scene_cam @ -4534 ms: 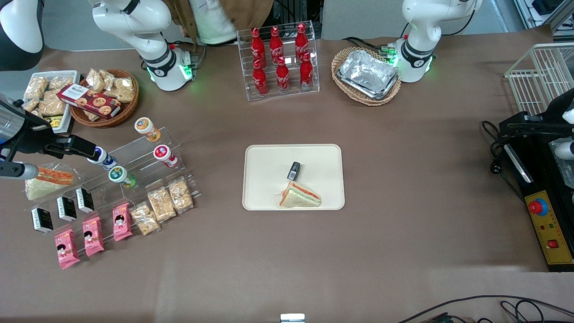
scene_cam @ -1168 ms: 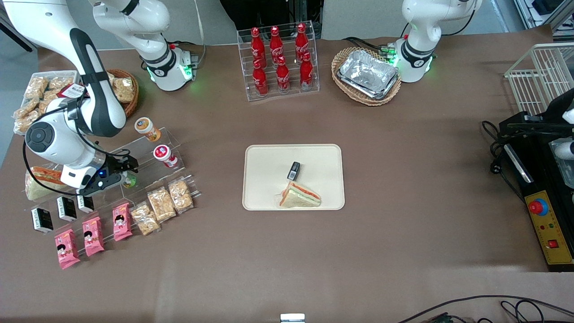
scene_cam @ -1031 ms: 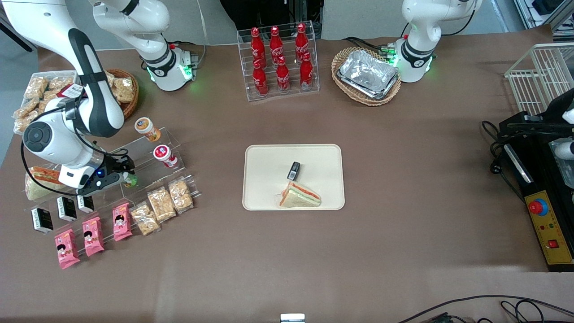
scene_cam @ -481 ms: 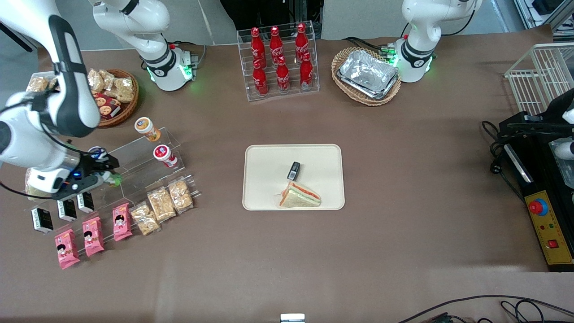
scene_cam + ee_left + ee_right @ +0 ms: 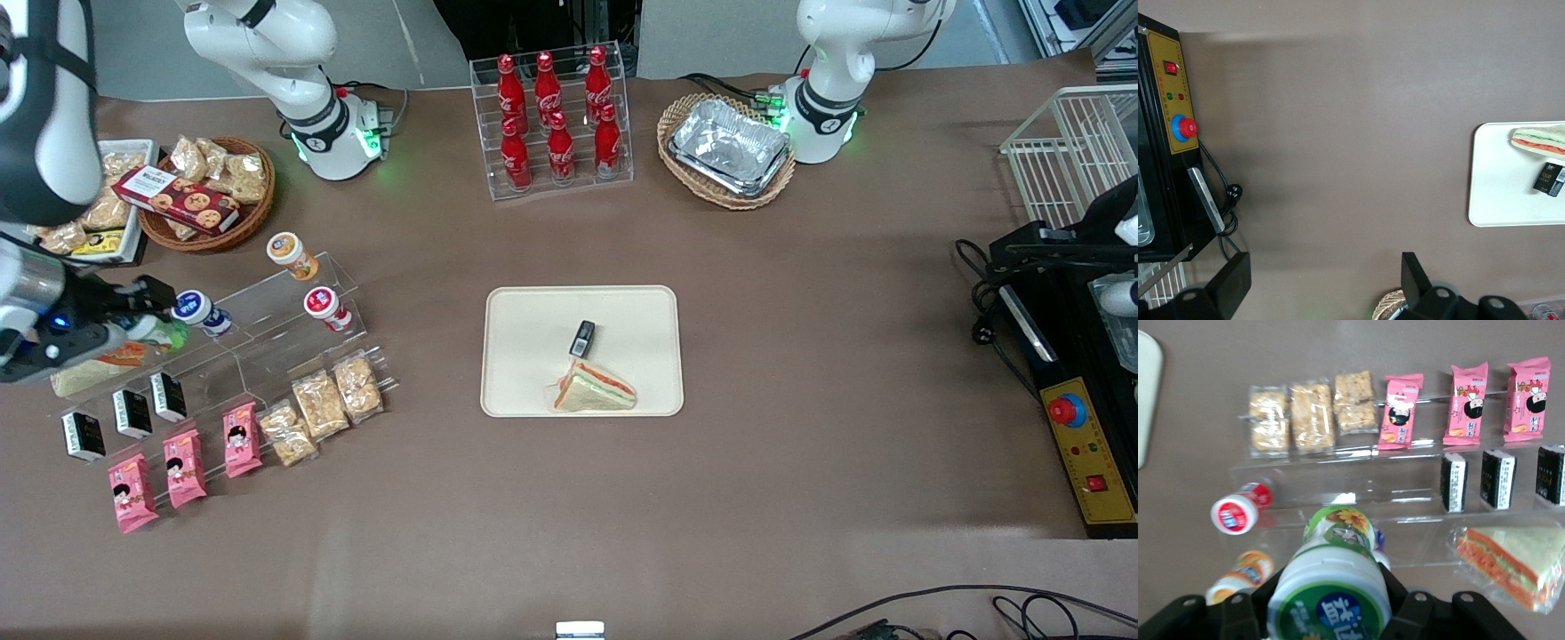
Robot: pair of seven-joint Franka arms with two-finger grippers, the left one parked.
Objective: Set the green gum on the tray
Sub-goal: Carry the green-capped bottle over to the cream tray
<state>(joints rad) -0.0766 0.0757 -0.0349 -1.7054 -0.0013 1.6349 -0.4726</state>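
Observation:
My right gripper (image 5: 147, 313) is shut on the green gum (image 5: 164, 334), a small bottle with a light green body, and holds it lifted above the clear stepped rack (image 5: 267, 342) at the working arm's end of the table. In the right wrist view the gum's green-and-white lid (image 5: 1330, 597) fills the space between the black fingers (image 5: 1245, 613), with the rack below it. The cream-beige tray (image 5: 524, 320) lies at the table's middle and holds a sandwich (image 5: 594, 388) and a small black packet (image 5: 582, 338).
On the rack are a blue-lidded bottle (image 5: 197, 311), a red-lidded bottle (image 5: 324, 305), an orange-lidded bottle (image 5: 290, 252), snack bags (image 5: 324, 404), pink packets (image 5: 182, 467) and black packets (image 5: 132, 413). A wrapped sandwich (image 5: 89, 369) lies beside it. Cola bottles (image 5: 556, 120) and foil trays (image 5: 729, 147) stand farther back.
My gripper closed on the green gum on the rack, then lifted it off and drew it back toward the working arm's end of the table. The blue-lidded bottle shows again.

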